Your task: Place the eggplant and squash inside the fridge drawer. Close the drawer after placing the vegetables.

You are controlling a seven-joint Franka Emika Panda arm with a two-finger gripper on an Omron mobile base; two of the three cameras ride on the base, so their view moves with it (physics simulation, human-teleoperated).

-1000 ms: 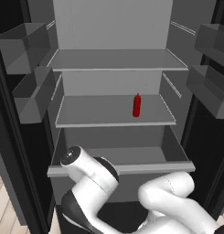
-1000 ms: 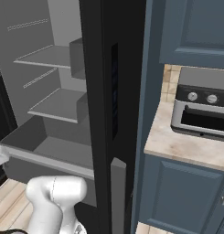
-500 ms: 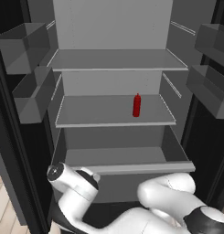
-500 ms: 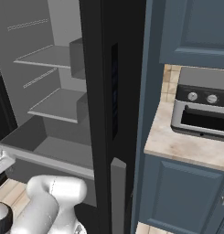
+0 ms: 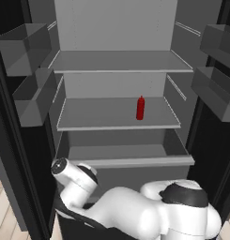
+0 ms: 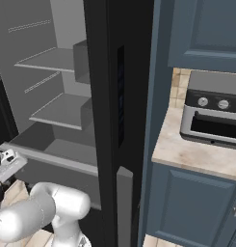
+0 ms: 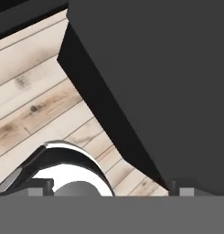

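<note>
The fridge drawer (image 5: 130, 162) stands pulled out at the bottom of the open fridge, a wide dark-grey box with a paler front rim; it also shows in the right base view as the fridge drawer (image 6: 47, 157). The part of its inside that I can see holds nothing. The eggplant and the squash are out of view. My arm is folded low in front of the drawer. In the hand view my gripper (image 7: 111, 189) is open, its two tips far apart with nothing between them, pointing at wooden floor (image 7: 35, 109) beside a big dark panel (image 7: 159, 82).
A red bottle (image 5: 140, 108) stands on the middle shelf (image 5: 97, 117). Grey door bins (image 5: 32, 96) hang left and right. The black fridge door edge (image 6: 117, 120) stands between fridge and blue cabinets. A toaster oven (image 6: 213, 116) sits on the counter (image 6: 187, 154).
The arm has swung down and to the left in front of the drawer, its upper joint dropping lower. The gripper stays open. The drawer has moved partway in; the fridge and bottle have not moved.
</note>
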